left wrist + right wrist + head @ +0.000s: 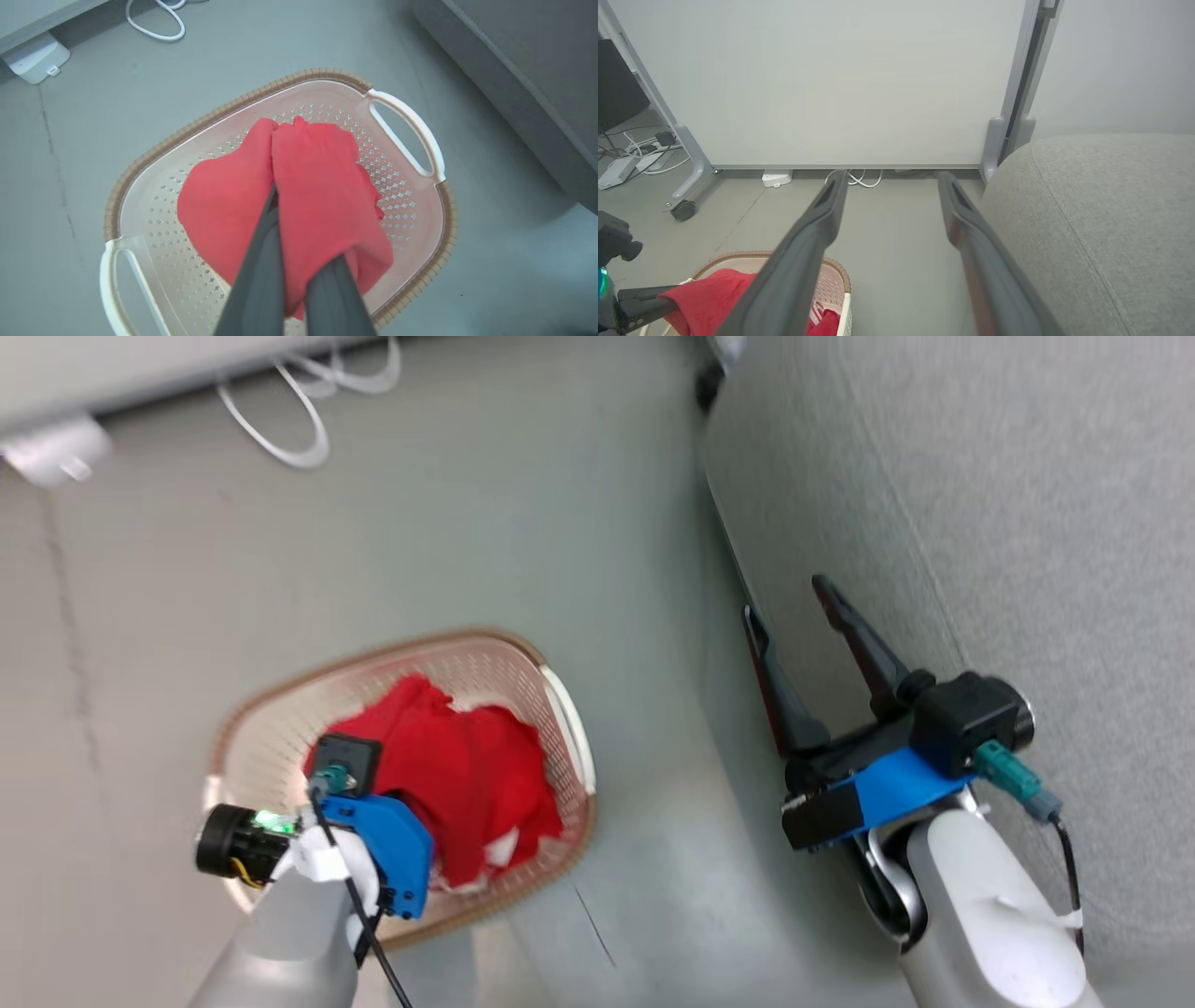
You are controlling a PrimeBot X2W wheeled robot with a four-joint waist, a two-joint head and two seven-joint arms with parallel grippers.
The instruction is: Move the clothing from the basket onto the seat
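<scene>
Left fingers (261, 270) clamped on clothing (322, 186) over the basket (187, 135); seat (1027, 523) lies off right, beside the spread, empty right fingers (859, 635).

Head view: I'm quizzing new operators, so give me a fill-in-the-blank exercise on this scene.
The left gripper is shut on a soft fabric garment coloured ____.
The right gripper stands ____, holding nothing.
The cream perforated plastic basket sits on the ____, near the grey upholstered seat.
Missing: red; open; floor.
</scene>
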